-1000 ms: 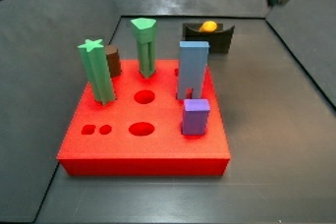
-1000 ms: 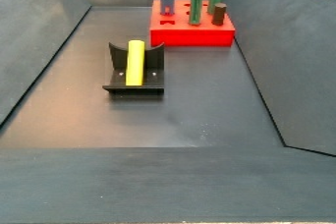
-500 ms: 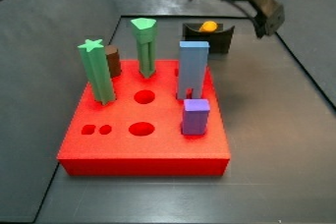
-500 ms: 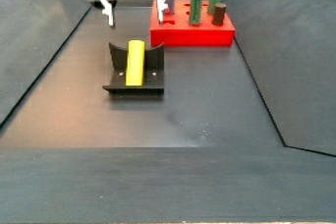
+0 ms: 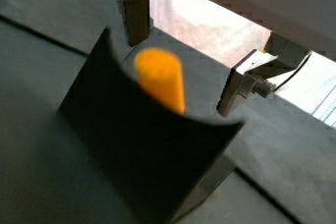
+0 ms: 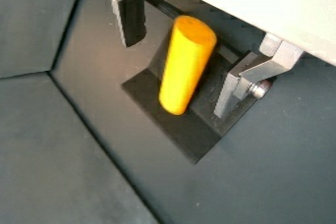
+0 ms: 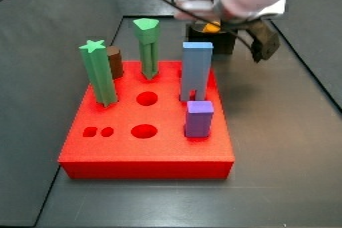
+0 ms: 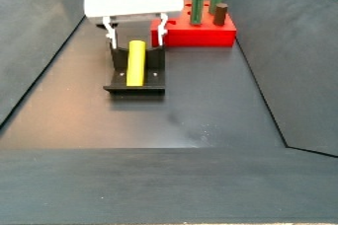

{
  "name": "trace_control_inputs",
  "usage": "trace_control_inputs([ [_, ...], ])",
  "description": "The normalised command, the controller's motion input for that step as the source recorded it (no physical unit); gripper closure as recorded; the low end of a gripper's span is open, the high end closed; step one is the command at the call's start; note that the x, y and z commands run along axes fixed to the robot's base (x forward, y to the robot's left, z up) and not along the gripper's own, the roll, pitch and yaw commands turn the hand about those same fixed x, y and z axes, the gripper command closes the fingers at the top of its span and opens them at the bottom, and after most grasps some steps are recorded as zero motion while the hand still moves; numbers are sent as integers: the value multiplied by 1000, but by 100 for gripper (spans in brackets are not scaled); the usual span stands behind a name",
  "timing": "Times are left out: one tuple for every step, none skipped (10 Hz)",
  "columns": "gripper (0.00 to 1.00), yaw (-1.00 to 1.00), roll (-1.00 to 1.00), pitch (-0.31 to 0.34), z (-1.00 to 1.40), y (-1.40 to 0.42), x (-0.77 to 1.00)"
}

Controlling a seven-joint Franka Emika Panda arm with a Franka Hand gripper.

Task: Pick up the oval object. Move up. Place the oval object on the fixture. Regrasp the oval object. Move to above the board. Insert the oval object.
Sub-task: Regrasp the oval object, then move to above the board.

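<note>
Now hanging directly over the fixture (image 8: pixel 134 79), having come down from far off at 12 o'clock in the side view within the last second: gripper (image 8: pixel 132 34) spread wide and clasping nothing. Straddling the far end of the oval object (image 8: pixel 133 61), one silver finger (image 6: pixel 132 17) standing off each flank, neither pad touching yet. Lying in the fixture's curved notch, long axis running 12 to 6 o'clock in that side view, square across the line between the fingers. Showing in both wrist views as a smooth yellow-orange peg (image 5: pixel 163 77) with a rounded end, flanks clean and unbroken, propped at a slant on the dark wall. Judging a short straight descent and a squeeze across the narrow flanks to be all the regrasp needs. Sitting well behind at 1 o'clock: board (image 8: pixel 199 33), red, carrying green pegs.
</note>
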Motion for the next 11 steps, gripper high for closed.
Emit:
trace_control_inputs([
  [0,-23,68,-34,-441,11,69],
  [0,-14,64,-28,-248,8,67],
  [0,-11,52,-9,-172,2,18],
  [100,0,0,0,0,0,0],
  [100,-32,-142,108,1000,47,-210],
  [100,-33,-145,107,1000,46,-211],
  [100,-6,-157,81,1000,44,-209],
  [100,18,-146,75,1000,44,-200],
  [100,34,-126,74,1000,42,-191],
  [100,39,-108,69,1000,41,-188],
  [100,50,-70,56,1000,38,-182],
])
